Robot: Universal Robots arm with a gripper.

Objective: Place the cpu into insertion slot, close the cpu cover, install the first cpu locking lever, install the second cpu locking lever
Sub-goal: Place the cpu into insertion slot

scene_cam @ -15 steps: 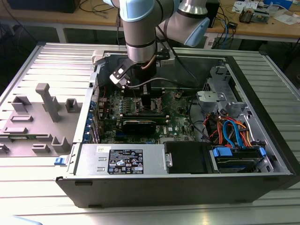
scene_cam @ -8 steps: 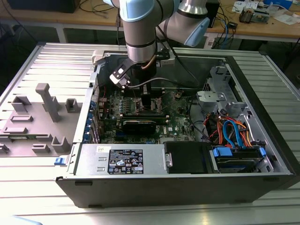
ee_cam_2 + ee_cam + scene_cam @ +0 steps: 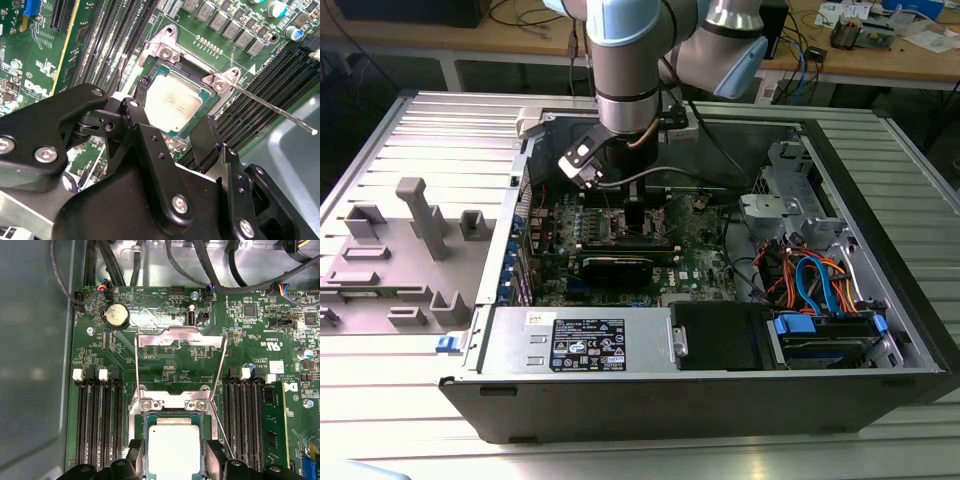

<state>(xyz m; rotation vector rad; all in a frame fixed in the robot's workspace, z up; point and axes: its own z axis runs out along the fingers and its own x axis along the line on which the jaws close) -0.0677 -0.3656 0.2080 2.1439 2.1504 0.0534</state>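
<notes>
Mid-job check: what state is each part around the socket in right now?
cpu: lying flat in the slot, top bare.
slot: holds the cpu, uncovered.
cover: swung open, away from the slot.
lever: unlatched, its rod sticking out free.
gripper: down at the cpu, inside the case.

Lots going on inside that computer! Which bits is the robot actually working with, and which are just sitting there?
Job in hand: gripper; cpu, lying in the insertion slot; cpu cover, flipped open; locking levers, raised.

Just lying about: coin battery; memory slots; orange and blue cables; power supply box; grey plastic stands.
</notes>
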